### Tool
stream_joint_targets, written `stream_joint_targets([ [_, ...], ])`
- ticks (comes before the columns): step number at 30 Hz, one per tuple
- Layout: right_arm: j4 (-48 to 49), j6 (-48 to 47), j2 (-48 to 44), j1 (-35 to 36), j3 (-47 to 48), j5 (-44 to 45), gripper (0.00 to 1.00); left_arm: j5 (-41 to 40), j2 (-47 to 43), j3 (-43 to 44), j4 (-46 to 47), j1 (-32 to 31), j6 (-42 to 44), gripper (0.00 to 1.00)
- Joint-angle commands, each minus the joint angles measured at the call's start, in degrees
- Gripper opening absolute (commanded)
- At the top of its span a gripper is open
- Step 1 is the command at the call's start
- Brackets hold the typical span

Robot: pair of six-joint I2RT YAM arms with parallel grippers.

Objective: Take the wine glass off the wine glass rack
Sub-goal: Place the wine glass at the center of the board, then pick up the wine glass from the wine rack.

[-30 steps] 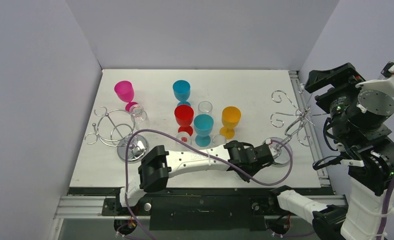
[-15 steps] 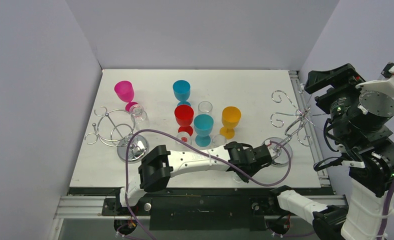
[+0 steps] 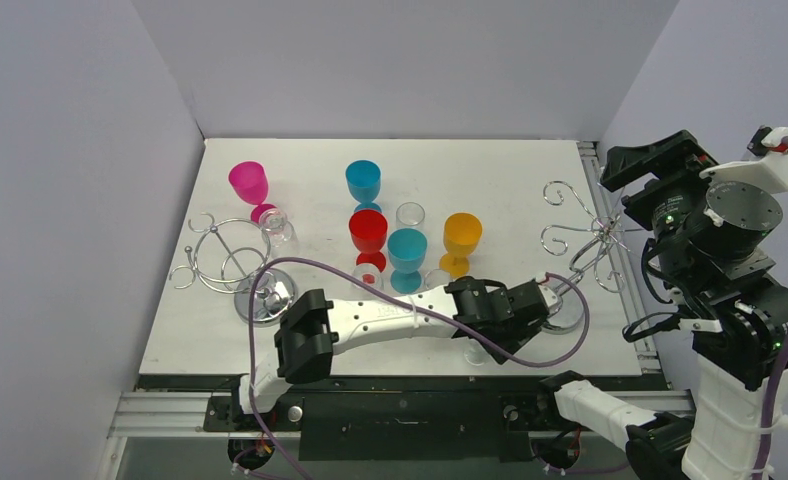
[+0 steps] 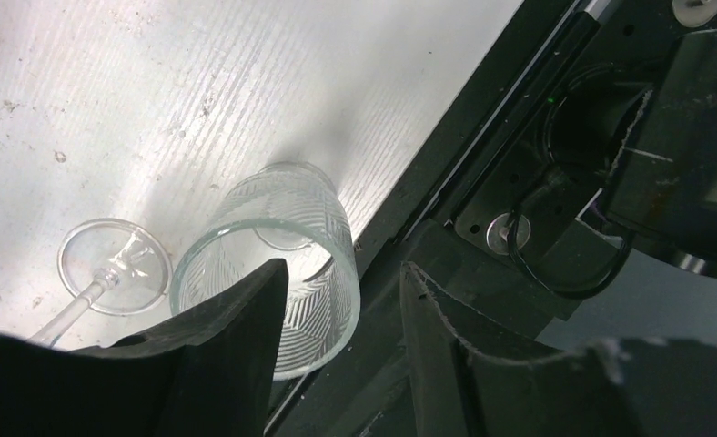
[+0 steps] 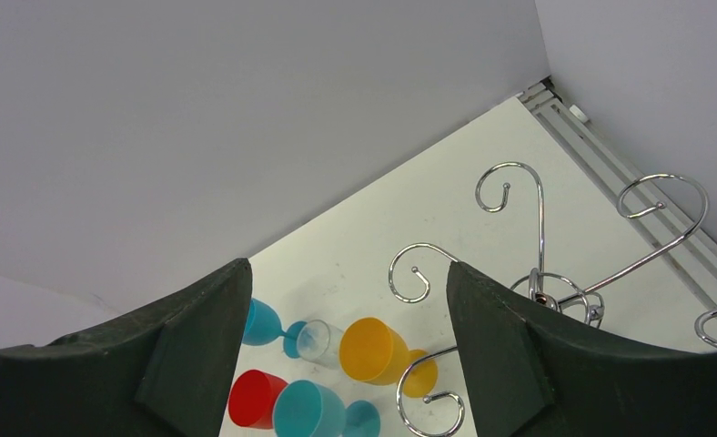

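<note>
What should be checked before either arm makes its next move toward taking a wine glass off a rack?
1. Left gripper open and empty: ok.
2. Right gripper open and empty: ok.
3. Glass to take on the right rack: not ok, the hooks that show are bare.
4. Clear glass by the left rack hanging on a hook: cannot tell.
5. Patterned glass clear of the left gripper: not ok, it sits right beside one finger, near the table edge.
</note>
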Motion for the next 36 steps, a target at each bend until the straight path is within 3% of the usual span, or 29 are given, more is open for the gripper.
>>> stream_joint_targets([
  [1, 1.38, -0.02, -0.31, -0.28, -0.07, -1.25, 0.74, -0.19, -7.19, 2.91, -1.03, 0.16, 0.69, 0.47],
  [11, 1.85, 1.21, 0.32, -0.28, -0.45, -5.68, 0.74, -4.29, -18.75, 3.2, -6.74, 0.7, -2.2, 0.53],
  [19, 5.96, 3.66, 1.89, -0.22, -3.78, -13.09, 0.73, -13.97, -30.53, 1.61, -13.99, 7.21, -10.68, 0.6],
  [27, 14.6, 8.23, 5.68, 2.75, -11.49, -23.1, 0.72, -17.97, -47.74, -10.49, -12.8, 27.22, -15.96, 0.61],
  [31, 18.85, 10.74, 11.21, 12.18, -13.31, -21.77, 0.72, -18.81, -53.17, -11.9, -12.6, 37.07, -14.78, 0.62],
  [36, 26.67, 15.5, 17.47, 21.41, -16.08, -22.94, 0.71, -20.22, -58.61, -11.06, -12.1, 44.76, -13.03, 0.64],
])
